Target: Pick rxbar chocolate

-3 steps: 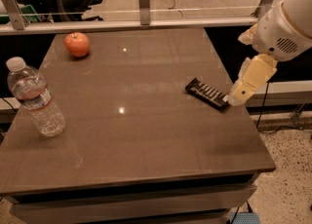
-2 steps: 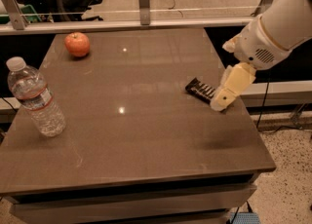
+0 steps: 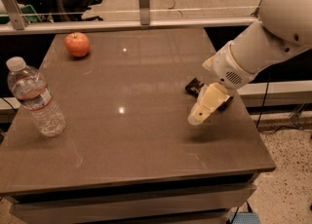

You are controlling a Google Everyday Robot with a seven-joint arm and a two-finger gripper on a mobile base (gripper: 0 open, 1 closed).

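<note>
Camera view: claw (image 3: 199,113) low over desk (image 3: 122,140), near its right edge, approx. mid-depth, tip angled twd desk's front. Open or closed: can't tell. Holding nothing. Snack bar (image 3: 193,86) flat on desk by same right edge, mostly hidden behind claw, seen only as a black end on each side. Apple (image 3: 77,44) at desk's far left corner. Water bottle (image 3: 36,99) upright at desk's left edge.

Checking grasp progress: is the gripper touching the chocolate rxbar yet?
Not yet. In the camera view the gripper overlaps the rxbar chocolate near the table edge, but is still above it.
</note>
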